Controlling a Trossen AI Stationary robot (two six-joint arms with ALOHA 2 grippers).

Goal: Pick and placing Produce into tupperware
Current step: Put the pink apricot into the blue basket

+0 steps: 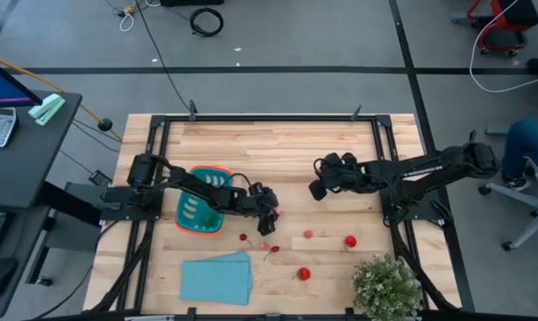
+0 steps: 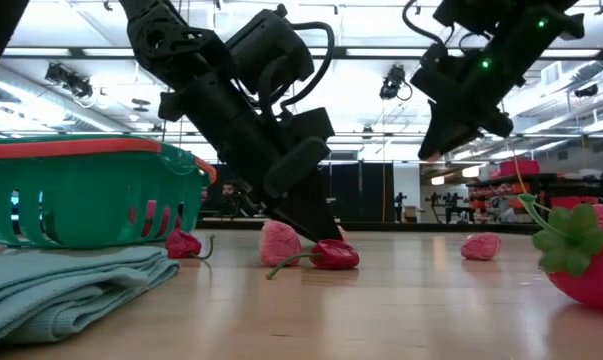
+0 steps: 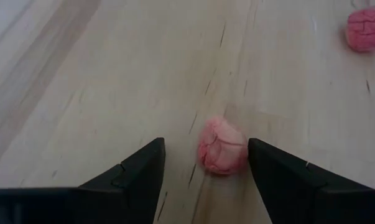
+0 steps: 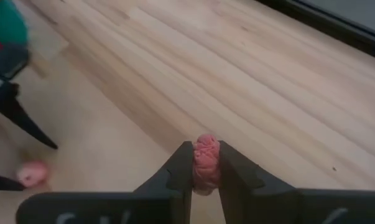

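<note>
My left gripper (image 3: 206,144) is open and low over the table, just right of the teal tub with the orange rim (image 1: 200,203). Its fingers stand on either side of a small pink fruit (image 3: 221,148) that lies on the wood; I see no touch. In the low view this gripper (image 2: 319,228) points down beside that pink fruit (image 2: 279,243) and a red cherry (image 2: 333,255). My right gripper (image 1: 318,188) hovers above the table's middle, shut on another pink fruit (image 4: 206,163). More red and pink pieces (image 1: 350,241) lie scattered near the front. My right gripper pinches the small pink fruit's sides (image 4: 206,155) between its two fingertips (image 4: 186,163). The fruit's top pokes out past the tips. It is lifted clear of the table.
A folded light-blue cloth (image 1: 217,277) lies at the near edge, in front of the tub. A bushy pale-green potted plant (image 1: 389,285) stands at the near right corner. A strawberry (image 1: 303,274) lies between them. The far half of the wooden table (image 1: 277,147) is bare.
</note>
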